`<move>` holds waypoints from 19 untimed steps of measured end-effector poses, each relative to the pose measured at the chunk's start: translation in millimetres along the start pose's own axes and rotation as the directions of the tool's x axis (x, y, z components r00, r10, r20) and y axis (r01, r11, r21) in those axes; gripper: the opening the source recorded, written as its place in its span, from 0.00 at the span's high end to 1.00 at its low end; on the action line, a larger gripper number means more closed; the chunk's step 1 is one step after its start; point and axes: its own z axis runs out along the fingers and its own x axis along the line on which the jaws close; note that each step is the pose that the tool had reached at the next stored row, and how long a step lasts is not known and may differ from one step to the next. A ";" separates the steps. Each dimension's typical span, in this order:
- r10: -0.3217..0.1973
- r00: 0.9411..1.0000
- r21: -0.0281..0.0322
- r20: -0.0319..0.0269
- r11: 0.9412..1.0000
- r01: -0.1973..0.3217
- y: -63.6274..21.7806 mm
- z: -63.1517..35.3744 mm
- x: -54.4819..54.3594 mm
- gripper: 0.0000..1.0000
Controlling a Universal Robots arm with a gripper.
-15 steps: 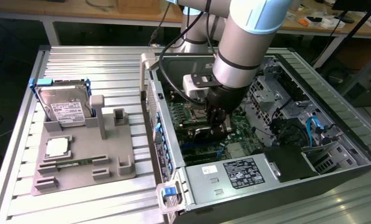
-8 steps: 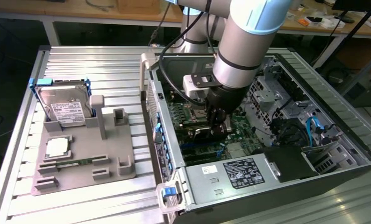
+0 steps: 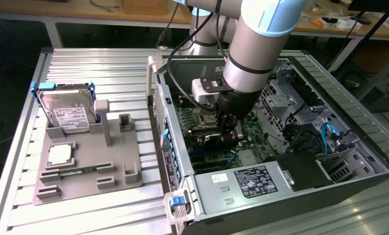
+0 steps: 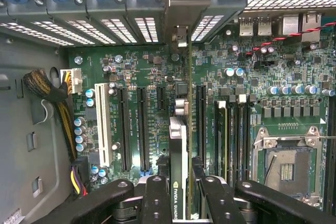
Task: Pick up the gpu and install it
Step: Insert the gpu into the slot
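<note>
Centre of the exterior view: your gripper [image 3: 226, 128], inside the open computer case [image 3: 358, 117], clamps the gpu [image 4: 178, 140] edge-on between both fingers [image 4: 156, 198], over the green motherboard [image 4: 142, 72], bracket end toward the rear slots.

My silver-grey tubular metal arm [image 3: 256, 46] carries a pale blue plastic joint cap [image 3: 273, 24] and a black band. A thin black cable [image 3: 168, 63] loops at its nine o'clock. My matte black gripper [image 3: 229, 133] has jointed link bars [image 4: 100, 200] studded with round pins.
</note>
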 end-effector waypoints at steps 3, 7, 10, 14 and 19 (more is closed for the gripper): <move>-0.008 1.000 0.000 0.000 1.000 0.008 0.0 0.2 -0.2 0.73; -0.014 1.000 0.000 0.001 1.000 0.014 0.0 0.3 -0.5 0.73; -0.014 1.000 0.000 0.001 1.000 0.014 0.1 1.0 -1.2 0.73; -0.014 1.000 0.000 0.001 1.000 0.014 0.4 2.8 -1.7 0.73; -0.014 1.000 0.000 0.001 1.000 0.014 1.4 3.3 -1.7 0.73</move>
